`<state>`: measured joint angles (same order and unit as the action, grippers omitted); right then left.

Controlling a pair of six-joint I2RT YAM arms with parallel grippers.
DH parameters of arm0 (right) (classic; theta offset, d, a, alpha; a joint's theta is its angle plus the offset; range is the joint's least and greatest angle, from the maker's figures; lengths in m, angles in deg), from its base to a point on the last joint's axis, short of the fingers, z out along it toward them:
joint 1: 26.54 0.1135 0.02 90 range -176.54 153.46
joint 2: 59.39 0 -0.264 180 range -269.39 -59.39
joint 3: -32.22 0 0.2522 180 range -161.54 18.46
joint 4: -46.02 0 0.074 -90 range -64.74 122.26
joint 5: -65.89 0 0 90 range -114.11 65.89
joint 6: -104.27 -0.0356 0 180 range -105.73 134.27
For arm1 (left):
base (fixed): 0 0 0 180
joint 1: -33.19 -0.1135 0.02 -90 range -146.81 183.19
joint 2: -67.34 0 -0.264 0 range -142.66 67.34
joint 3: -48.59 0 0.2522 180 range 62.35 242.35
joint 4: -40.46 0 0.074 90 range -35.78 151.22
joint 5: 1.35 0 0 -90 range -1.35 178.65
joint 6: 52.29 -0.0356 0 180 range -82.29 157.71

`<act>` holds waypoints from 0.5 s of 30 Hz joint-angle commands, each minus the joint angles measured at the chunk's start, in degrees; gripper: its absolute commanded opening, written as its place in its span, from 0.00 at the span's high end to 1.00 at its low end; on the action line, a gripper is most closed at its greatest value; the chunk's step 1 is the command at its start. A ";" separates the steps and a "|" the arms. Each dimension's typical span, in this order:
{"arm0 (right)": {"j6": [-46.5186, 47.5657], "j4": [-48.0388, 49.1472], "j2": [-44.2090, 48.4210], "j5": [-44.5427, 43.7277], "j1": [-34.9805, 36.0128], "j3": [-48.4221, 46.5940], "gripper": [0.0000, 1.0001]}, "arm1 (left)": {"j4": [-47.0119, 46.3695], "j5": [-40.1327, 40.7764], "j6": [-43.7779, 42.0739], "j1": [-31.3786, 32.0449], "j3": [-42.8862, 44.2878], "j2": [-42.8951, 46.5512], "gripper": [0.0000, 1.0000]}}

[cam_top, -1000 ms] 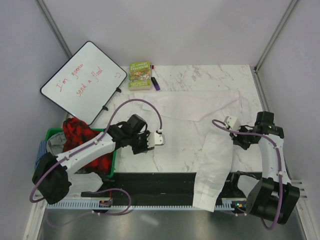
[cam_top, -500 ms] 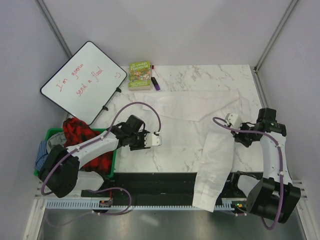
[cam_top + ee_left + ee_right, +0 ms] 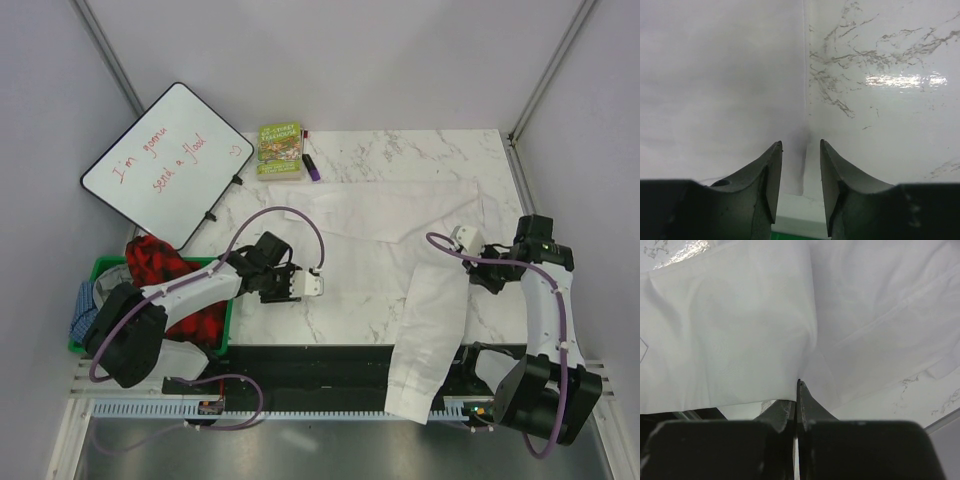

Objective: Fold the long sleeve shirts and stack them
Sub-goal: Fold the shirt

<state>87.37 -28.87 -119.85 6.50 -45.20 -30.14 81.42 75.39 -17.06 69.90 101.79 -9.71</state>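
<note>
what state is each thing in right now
white shirt, spread on the table, one part draped over the near edge
left gripper, open, nothing between its fingers
right gripper, shut, pinching a fold of the white shirt
green book, closed, lying flat
whiteboard, propped at a tilt, red writing on it
green bin, holds red cloth

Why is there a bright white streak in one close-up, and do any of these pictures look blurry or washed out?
Left wrist view: the streak is lamp glare on the glossy marble table, and the dark fingers, close to the lens, look soft. Right wrist view: the white shirt is almost washed out, with only faint folds and grey shading. Top view: evenly lit and sharp, with only soft shadows.
</note>
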 commanded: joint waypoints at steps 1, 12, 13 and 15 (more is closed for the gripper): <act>0.29 -2.16 1.32 2.52 -0.15 -2.90 1.00 | -1.80 2.27 -2.63 -0.32 -0.94 -1.61 0.61; -1.29 -7.95 5.19 2.61 -0.76 -7.03 1.00 | 4.07 0.26 -2.19 -0.58 -2.27 8.14 0.98; -1.21 -8.22 5.10 2.79 -0.94 -7.91 1.00 | 4.96 0.07 -2.02 -0.76 -1.48 9.02 0.98; -1.12 -8.22 3.96 2.96 -1.56 -10.63 1.00 | 6.54 -0.71 -1.75 -1.81 -0.51 10.26 0.98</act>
<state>86.52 -35.12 -114.96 6.69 -45.68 -35.14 83.73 77.20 -17.49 69.46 99.22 -2.68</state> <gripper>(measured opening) 0.010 0.023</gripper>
